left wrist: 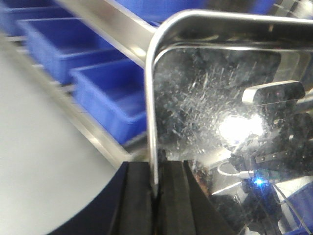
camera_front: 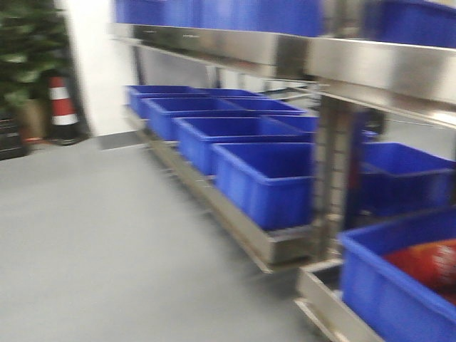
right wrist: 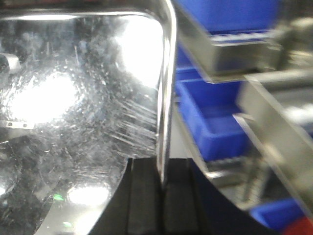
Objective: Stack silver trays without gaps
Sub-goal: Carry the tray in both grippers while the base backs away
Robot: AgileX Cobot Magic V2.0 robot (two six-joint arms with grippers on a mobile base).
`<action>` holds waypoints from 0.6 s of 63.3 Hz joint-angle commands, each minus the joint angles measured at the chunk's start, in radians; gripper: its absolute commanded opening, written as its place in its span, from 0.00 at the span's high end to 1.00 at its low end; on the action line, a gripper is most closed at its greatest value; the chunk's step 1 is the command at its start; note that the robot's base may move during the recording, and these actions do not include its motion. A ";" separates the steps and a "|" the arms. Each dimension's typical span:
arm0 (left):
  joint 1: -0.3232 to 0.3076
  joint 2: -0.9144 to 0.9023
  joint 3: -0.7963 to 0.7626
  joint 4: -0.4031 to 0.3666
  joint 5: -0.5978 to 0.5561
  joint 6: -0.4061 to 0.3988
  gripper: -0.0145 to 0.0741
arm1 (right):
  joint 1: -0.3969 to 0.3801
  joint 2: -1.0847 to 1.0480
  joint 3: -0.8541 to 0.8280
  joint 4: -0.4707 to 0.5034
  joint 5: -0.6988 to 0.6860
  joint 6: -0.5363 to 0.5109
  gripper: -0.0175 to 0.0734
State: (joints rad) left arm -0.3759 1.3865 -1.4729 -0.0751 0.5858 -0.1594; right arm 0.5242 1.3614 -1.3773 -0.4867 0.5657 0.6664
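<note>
Your left hand (left wrist: 156, 191) and right hand (right wrist: 163, 188) are each clamped on the rim of a scratched silver tray (left wrist: 215, 98), blue bins (left wrist: 112, 98) alongside.

Smears the front view sideways with motion blur, softening bins (camera_front: 263, 178) and shelf (camera_front: 370, 68) under bright, even indoor light. Leaves the floor (camera_front: 92, 242) flat grey, nearly shadowless; darkens only beneath the shelf. Burns a white hotspot into the scratched tray (left wrist: 205, 98) in the left wrist view, right of centre. Blows out larger patches across it in the right wrist view. Blurs both backgrounds; holds its near edge fairly crisp in both.
</note>
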 commanded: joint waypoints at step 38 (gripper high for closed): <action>0.003 -0.014 -0.016 -0.007 -0.038 -0.001 0.85 | -0.004 -0.007 -0.008 -0.026 -0.036 -0.013 0.89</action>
State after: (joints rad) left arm -0.3759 1.3856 -1.4746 -0.0732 0.5858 -0.1594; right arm 0.5242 1.3614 -1.3773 -0.4867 0.5639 0.6664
